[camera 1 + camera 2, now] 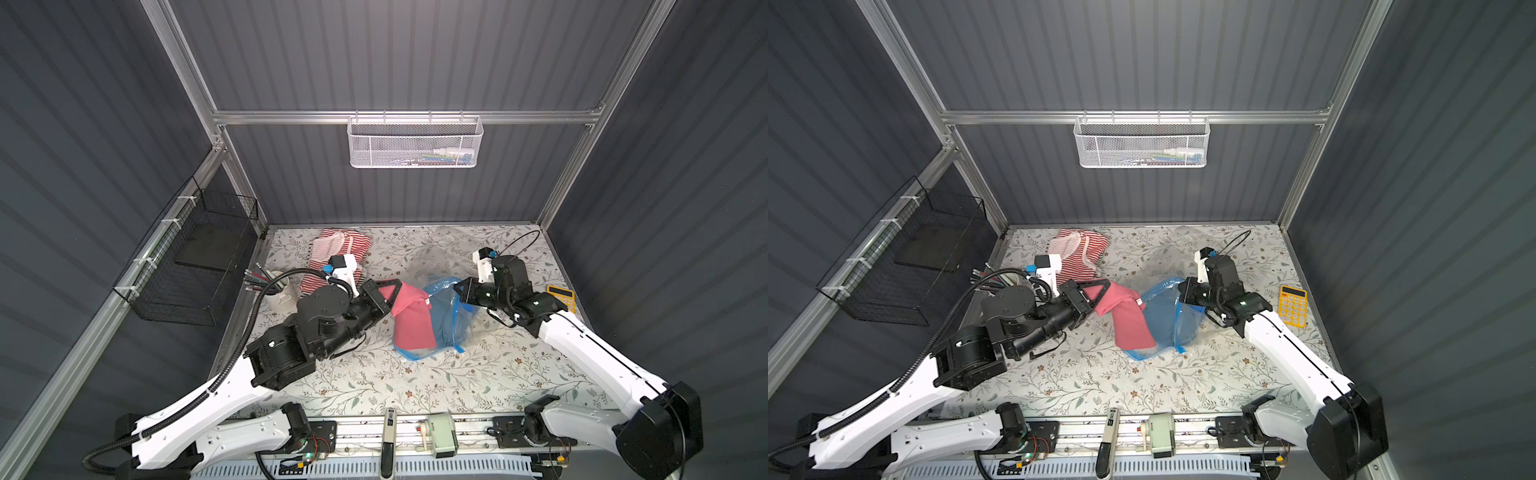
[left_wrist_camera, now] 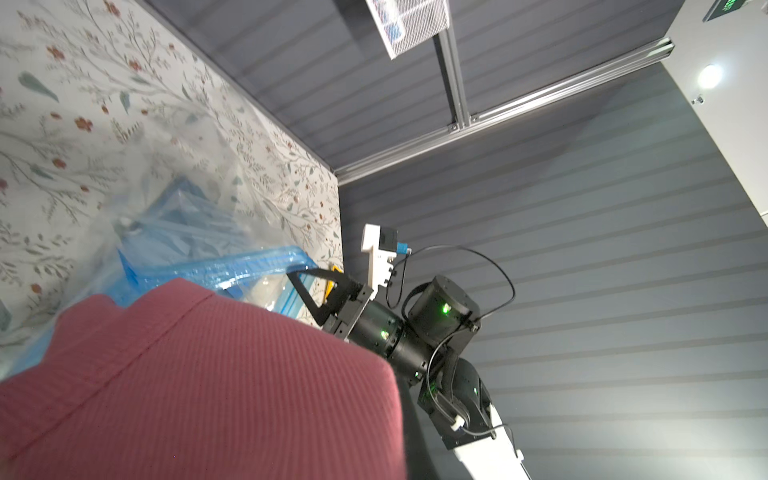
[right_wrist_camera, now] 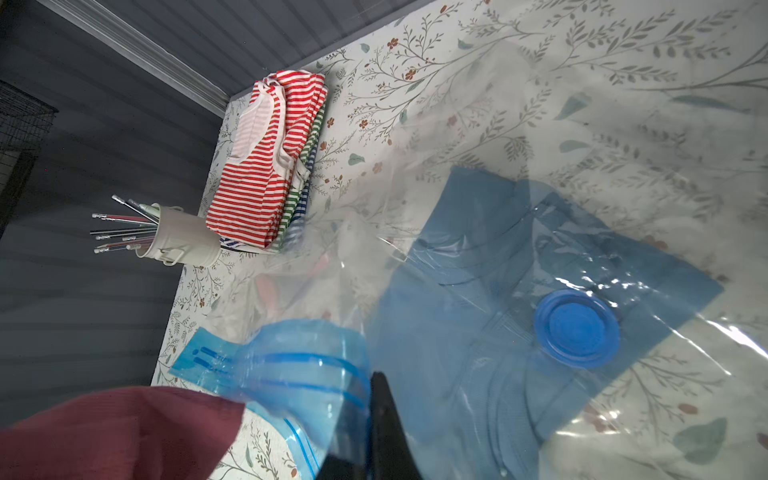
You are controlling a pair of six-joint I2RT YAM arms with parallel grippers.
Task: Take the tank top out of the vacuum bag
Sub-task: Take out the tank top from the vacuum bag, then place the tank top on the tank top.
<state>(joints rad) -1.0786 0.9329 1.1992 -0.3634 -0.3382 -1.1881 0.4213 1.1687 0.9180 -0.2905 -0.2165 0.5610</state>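
My left gripper (image 1: 397,287) (image 1: 1105,286) is shut on a pink ribbed tank top (image 1: 411,324) (image 1: 1129,324). The top hangs from it, draped over the mouth of the vacuum bag (image 1: 453,316) (image 1: 1169,316). In the left wrist view the tank top (image 2: 208,374) covers my own jaws. My right gripper (image 1: 459,287) (image 1: 1183,291) is shut on the bag's blue zip-seal edge (image 3: 299,370), and one dark finger (image 3: 384,419) shows against the plastic. A blue garment (image 3: 478,257) lies inside the clear bag under the round blue valve cap (image 3: 575,328).
A stack of striped garments (image 1: 340,253) lies at the back left beside a white cup of pens (image 1: 280,293). A yellow calculator (image 1: 563,296) sits near the right edge. A black wire basket (image 1: 195,270) hangs on the left wall and a white mesh basket (image 1: 415,141) on the back rail.
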